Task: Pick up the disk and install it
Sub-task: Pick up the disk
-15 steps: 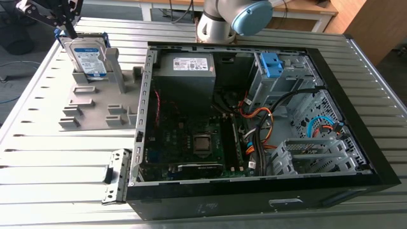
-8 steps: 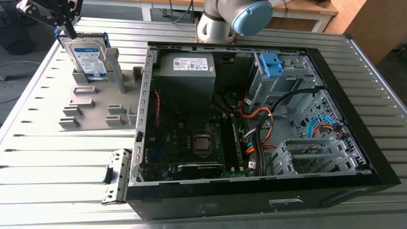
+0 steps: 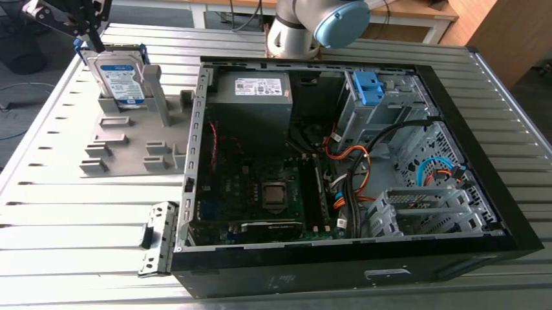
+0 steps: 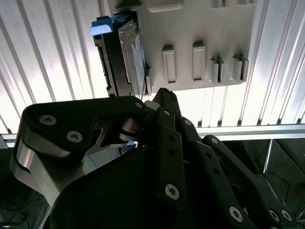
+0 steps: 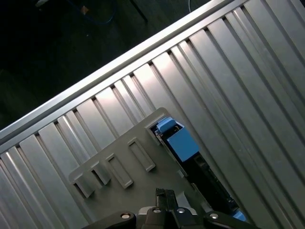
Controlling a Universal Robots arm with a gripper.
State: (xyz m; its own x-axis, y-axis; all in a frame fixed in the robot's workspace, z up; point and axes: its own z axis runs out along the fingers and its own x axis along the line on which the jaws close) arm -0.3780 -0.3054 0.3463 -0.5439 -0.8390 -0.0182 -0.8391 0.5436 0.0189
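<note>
Trouble, as we judged it, sat in the lift. The disk (image 3: 121, 76) stood upright on edge in the grey holder (image 3: 112, 152), at the exterior view's left and beside the open computer case (image 3: 345, 274). The gripper (image 3: 93, 39) hung right over the disk's top edge. The gripper was shut and not clamped on the disk.

A hold taken off-centre, or on the blue bracket (image 5: 180, 142) rather than the metal body, could let the drive swing or slip. A pull that was not straight up could jam it in its slot and drag the holder across the slatted table (image 3: 52, 219). Inside the case, a bundle of cables (image 3: 352, 155) lay near the drive bays, and we reckoned they could snag the drive.

The count: one disk, one gripper, one holder, one case, one grey power-supply box (image 3: 250, 90), one blue latch piece (image 3: 366, 87).
</note>
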